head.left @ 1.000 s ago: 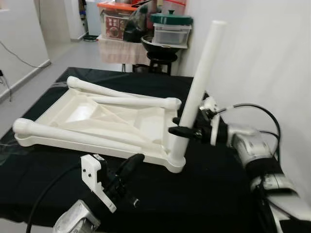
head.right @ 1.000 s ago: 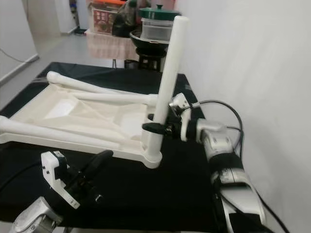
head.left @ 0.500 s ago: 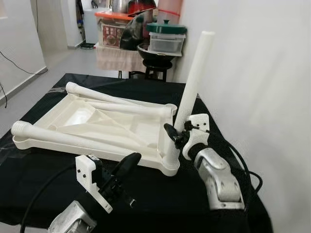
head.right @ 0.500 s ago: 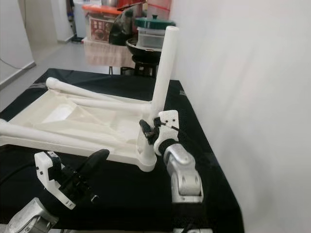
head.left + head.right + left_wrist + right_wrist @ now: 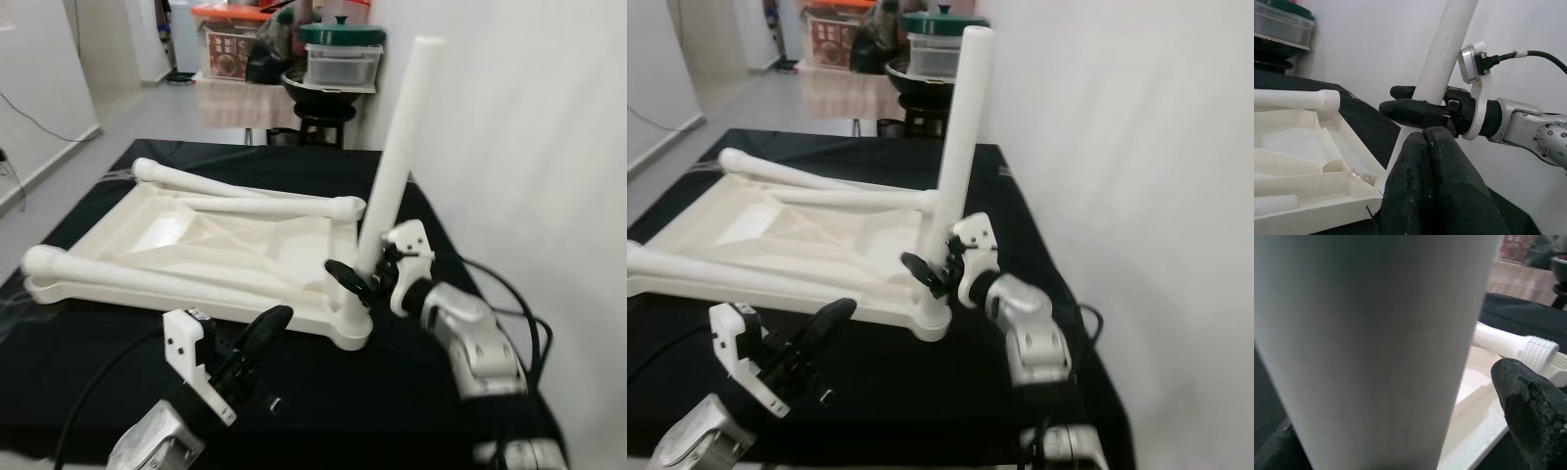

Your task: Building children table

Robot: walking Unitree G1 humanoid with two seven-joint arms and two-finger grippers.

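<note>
Right gripper open around the upright leg low down, just above its socket at the tabletop's near right corner. Tabletop lies upside down on the black worktop, three loose legs resting in it. Left gripper hovers before the near edge, fingers pressed together, empty.

Risk: leg leans toward the wall; if not seated or threaded fully, it could topple, or turning it crooked could cross the thread.

Versus half a second ago: right forearm swung outward, gripper at similar height; a second ago it reached in from the right
</note>
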